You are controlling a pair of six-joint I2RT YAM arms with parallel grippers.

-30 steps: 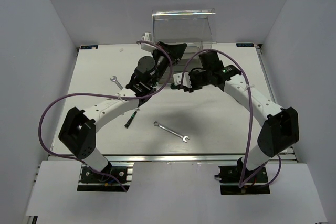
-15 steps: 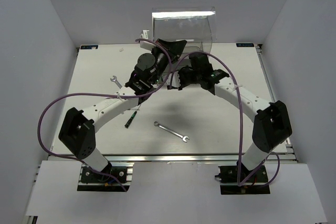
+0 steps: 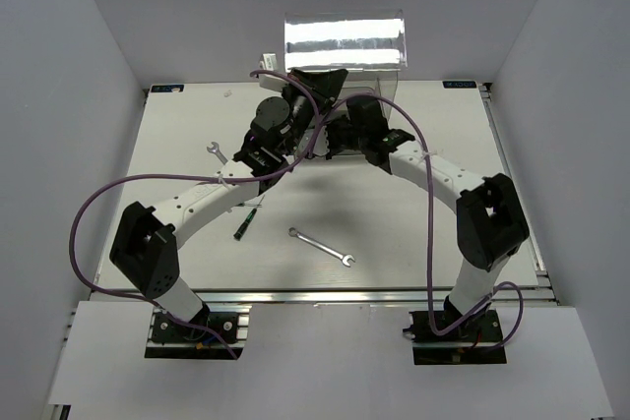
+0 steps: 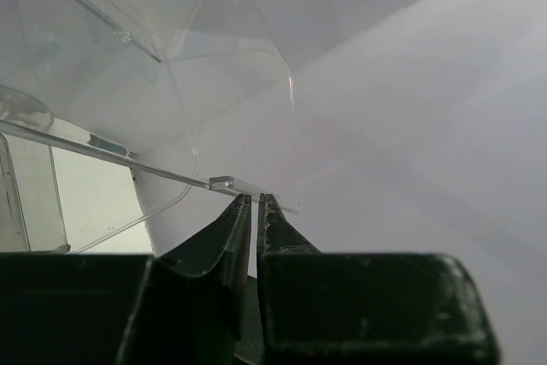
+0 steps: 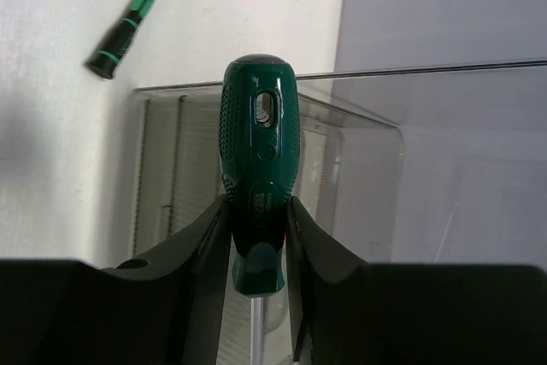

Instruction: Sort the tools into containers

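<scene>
The clear box with a raised lid stands at the back middle of the table. My left gripper (image 3: 317,87) is at its front; in the left wrist view the left gripper (image 4: 255,199) is shut on the edge of the clear lid. My right gripper (image 3: 337,137) is just beside it, shut on a green-and-black screwdriver (image 5: 259,147), with the handle pointing away over the open clear box (image 5: 359,168). On the table lie a second screwdriver (image 3: 246,222) and two silver wrenches (image 3: 219,152) (image 3: 322,247).
The loose screwdriver also shows at the upper left of the right wrist view (image 5: 128,27). Both arms crowd together in front of the box. White walls close in the table on the left, right and back.
My right arm has swung left and toward the box with the screwdriver. The box's raised lid now reflects bright light. The left arm has barely moved.
</scene>
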